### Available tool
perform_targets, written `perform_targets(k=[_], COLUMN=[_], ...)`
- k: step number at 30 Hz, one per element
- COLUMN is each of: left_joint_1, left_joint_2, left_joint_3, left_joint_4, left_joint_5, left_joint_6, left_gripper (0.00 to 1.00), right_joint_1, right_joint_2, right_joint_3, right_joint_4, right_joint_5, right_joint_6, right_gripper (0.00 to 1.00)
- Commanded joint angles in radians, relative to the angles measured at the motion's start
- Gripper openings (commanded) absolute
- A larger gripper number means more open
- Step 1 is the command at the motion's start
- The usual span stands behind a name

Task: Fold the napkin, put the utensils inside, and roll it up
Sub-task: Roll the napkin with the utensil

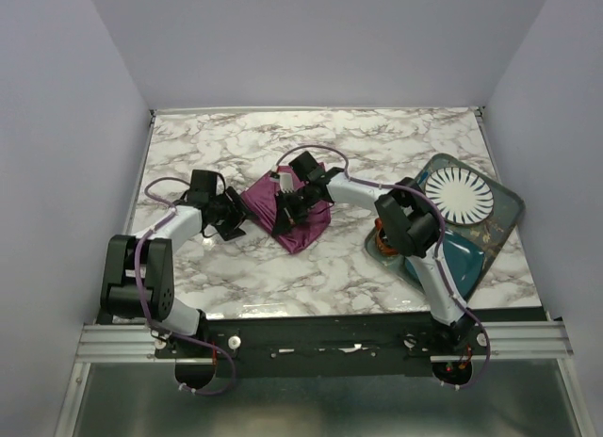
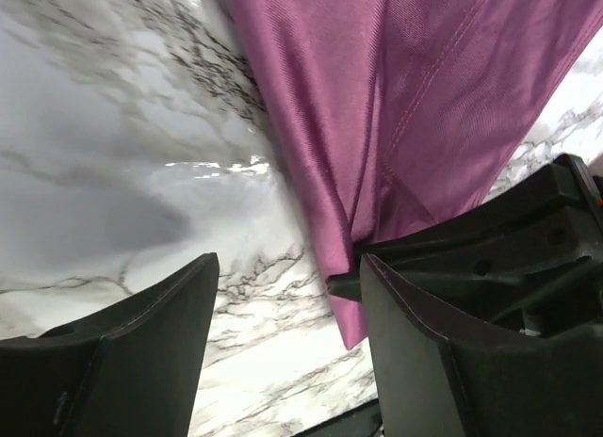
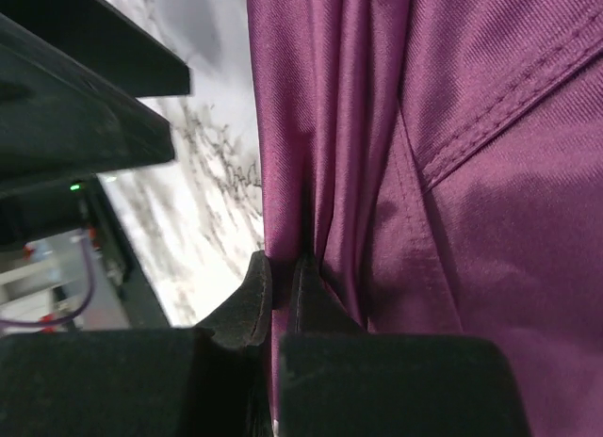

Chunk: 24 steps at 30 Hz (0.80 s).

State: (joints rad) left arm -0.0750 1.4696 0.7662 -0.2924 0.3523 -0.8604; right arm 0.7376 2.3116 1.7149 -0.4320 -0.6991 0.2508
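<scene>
The plum-purple napkin [image 1: 303, 216] lies bunched and folded in the middle of the marble table. My right gripper [image 1: 286, 209] is over it and shut on a fold of the cloth; in the right wrist view the gripper [image 3: 283, 279] pinches a ridge of napkin [image 3: 452, 173]. My left gripper [image 1: 234, 218] is open at the napkin's left edge. In the left wrist view this gripper [image 2: 287, 310] stands over bare marble, with the napkin's [image 2: 396, 98] hanging corner beside its right finger [image 2: 452, 352]. A pale sliver [image 1: 282, 180] shows at the napkin's far edge; I cannot tell if it is the knife.
A dark tray [image 1: 504, 220] at the right holds a white plate [image 1: 459, 196] and a teal mat [image 1: 464, 253]. An orange-rimmed cup [image 1: 381, 242] sits partly behind my right arm. The table's walls stand at the left, back and right.
</scene>
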Motion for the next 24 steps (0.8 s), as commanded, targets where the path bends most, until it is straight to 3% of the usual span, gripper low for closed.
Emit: perform_targets(k=[1, 8, 13, 20, 23, 24], left_joint_1=[-0.054, -0.103, -0.127, -0.172, -0.178, -0.18], left_joint_2=[0.061, 0.135, 0.17, 0.224, 0.235, 0.235], left_joint_3=[0.027, 0.061, 0.13, 0.179, 0.183, 0.194], left_joint_4=[0.061, 0.004, -0.068, -0.074, -0.068, -0.074], left_joint_5=[0.03, -0.085, -0.22, -0.298, -0.3, -0.317], left_joint_6=[-0.094, -0.17, -0.151, -0.082, -0.06, -0.043], left_gripper=[0.69, 0.67, 0.58, 0.47, 0.32, 0.21], right_joint_1=[-0.029, -0.066, -0.075, -0.081, -0.081, -0.08], right_joint_2=[0.094, 0.108, 0.104, 0.1, 0.098, 0.097], right_joint_3=[-0.07, -0.116, -0.129, -0.123, -0.13, -0.133], right_joint_4=[0.036, 0.134, 0.176, 0.191, 0.191, 0.19], right_joint_5=[-0.171, -0.267, -0.301, -0.359, -0.367, -0.367], right_joint_6=[0.099, 0.151, 0.148, 0.124, 0.107, 0.102], right_gripper=[0.01, 0.01, 0.0, 0.0, 0.0, 0.01])
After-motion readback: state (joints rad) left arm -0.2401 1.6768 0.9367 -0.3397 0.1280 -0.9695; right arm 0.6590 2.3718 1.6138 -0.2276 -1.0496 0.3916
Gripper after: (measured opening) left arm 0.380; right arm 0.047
